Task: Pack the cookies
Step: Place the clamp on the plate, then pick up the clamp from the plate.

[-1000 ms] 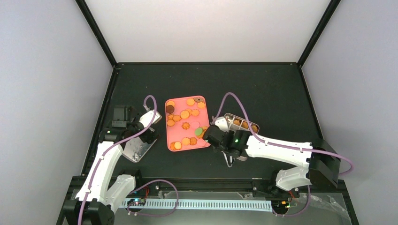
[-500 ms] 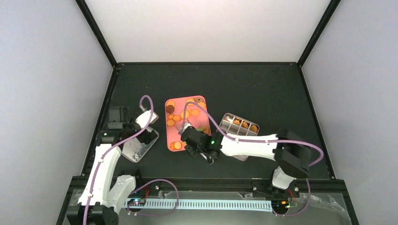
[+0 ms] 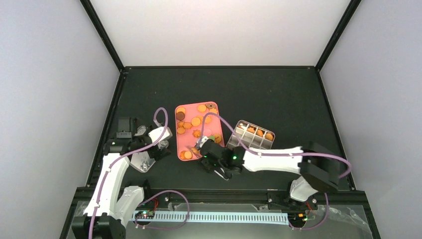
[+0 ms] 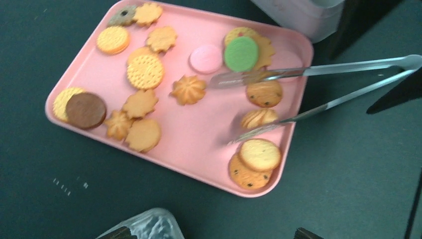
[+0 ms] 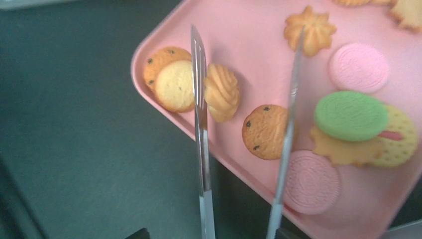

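Round orange-yellow cookies (image 4: pixel 145 71) mostly on pink tray (image 4: pixel 199 144), few in divided grey box (image 3: pixel 251 135). Right gripper (image 3: pixel 209 158) fingers, grasping long metal tongs (image 5: pixel 200 124), back from box; blades now spread over tray: next pick. Left gripper (image 3: pixel 152 149) fingers released.

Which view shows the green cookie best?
The right wrist view: there the green cookie is close and sharp. The left wrist view shows it smaller; in the top view it is too small to tell.
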`<act>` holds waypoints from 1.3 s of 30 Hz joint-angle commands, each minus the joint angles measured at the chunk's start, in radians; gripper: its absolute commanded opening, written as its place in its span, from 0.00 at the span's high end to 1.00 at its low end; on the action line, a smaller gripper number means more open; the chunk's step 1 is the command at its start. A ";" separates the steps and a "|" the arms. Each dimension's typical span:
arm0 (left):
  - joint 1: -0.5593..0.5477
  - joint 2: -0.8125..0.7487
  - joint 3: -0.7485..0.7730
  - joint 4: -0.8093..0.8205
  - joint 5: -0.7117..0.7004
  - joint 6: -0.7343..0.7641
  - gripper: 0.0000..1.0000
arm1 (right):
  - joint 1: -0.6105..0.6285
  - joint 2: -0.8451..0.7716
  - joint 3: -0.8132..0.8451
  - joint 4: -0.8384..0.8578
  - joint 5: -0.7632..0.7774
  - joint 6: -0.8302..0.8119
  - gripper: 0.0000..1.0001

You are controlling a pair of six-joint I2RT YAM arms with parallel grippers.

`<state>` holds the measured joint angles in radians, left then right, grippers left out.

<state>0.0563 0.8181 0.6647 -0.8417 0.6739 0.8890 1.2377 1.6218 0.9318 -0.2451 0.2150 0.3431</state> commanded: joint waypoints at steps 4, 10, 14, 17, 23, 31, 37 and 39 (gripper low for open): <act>-0.146 0.099 0.045 -0.037 0.074 0.210 0.15 | -0.006 -0.377 -0.182 0.144 0.029 0.133 0.30; -0.381 0.258 0.099 0.014 -0.073 0.250 0.22 | -0.012 -0.653 -0.317 0.129 0.092 0.228 0.31; -0.496 0.362 0.153 0.013 -0.165 0.297 0.26 | -0.014 -0.825 -0.400 0.082 0.135 0.286 0.31; -0.565 0.428 0.184 0.013 -0.222 0.331 0.28 | -0.014 -0.923 -0.428 0.022 0.162 0.310 0.31; -0.680 0.549 0.223 0.024 -0.329 0.350 0.34 | -0.014 -0.994 -0.426 -0.063 0.187 0.328 0.32; -0.766 0.668 0.234 0.098 -0.481 0.299 0.56 | -0.014 -0.964 -0.412 -0.085 0.193 0.334 0.34; -0.767 0.672 0.228 0.125 -0.528 0.297 0.86 | -0.014 -0.969 -0.395 -0.111 0.208 0.327 0.36; -0.767 0.655 0.227 0.124 -0.530 0.300 0.94 | -0.014 -0.971 -0.395 -0.111 0.211 0.326 0.37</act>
<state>-0.7029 1.4982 0.8646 -0.7345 0.1875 1.1816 1.2282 0.6628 0.5098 -0.3443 0.3882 0.6640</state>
